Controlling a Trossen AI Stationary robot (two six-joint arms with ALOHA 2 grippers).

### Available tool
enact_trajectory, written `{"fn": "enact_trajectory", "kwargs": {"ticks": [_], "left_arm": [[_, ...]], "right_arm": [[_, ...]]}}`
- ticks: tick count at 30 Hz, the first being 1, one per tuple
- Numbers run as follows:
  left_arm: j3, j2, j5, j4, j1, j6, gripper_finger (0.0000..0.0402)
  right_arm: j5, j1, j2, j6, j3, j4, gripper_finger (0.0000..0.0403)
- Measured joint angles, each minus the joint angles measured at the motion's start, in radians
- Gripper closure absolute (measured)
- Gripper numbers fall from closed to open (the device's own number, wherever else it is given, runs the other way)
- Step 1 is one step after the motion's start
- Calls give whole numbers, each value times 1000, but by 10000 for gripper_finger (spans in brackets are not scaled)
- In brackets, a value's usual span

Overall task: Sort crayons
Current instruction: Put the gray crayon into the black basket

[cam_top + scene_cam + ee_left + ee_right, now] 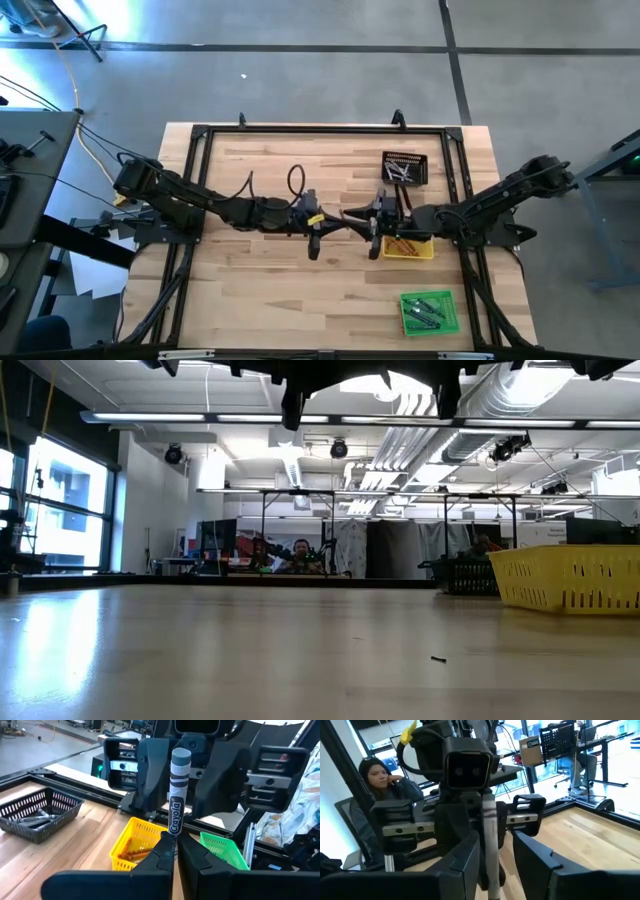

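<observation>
Crayons lay in three trays on the desk (pixel 260 290): black (pixel 404 168), yellow (pixel 408 247) and green (pixel 430 312). The left gripper (pixel 175 851) had its jaws shut tight on one grey crayon (pixel 177 790), standing up straight above the desk's middle. The right gripper (pixel 495 862) faced it, jaws open around that crayon.

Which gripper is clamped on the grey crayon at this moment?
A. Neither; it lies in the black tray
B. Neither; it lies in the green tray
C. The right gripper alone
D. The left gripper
D. In the left wrist view the left gripper has its fingertips shut on the lower end of the upright grey crayon, while the right gripper faces it with fingers apart on either side.
</observation>
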Motion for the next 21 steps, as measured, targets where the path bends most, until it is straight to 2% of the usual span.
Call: {"fn": "enact_trajectory", "kwargs": {"ticks": [15,18,21], "left_arm": [[0,0,-3,21,2,10,401],[0,0,-4,22,3,10,401],[0,0,-4,21,3,10,401]], "right_arm": [[-3,0,0,11,0,-5,290],[-4,0,0,11,0,-4,303],[-7,-2,0,9,0,2,334]]}}
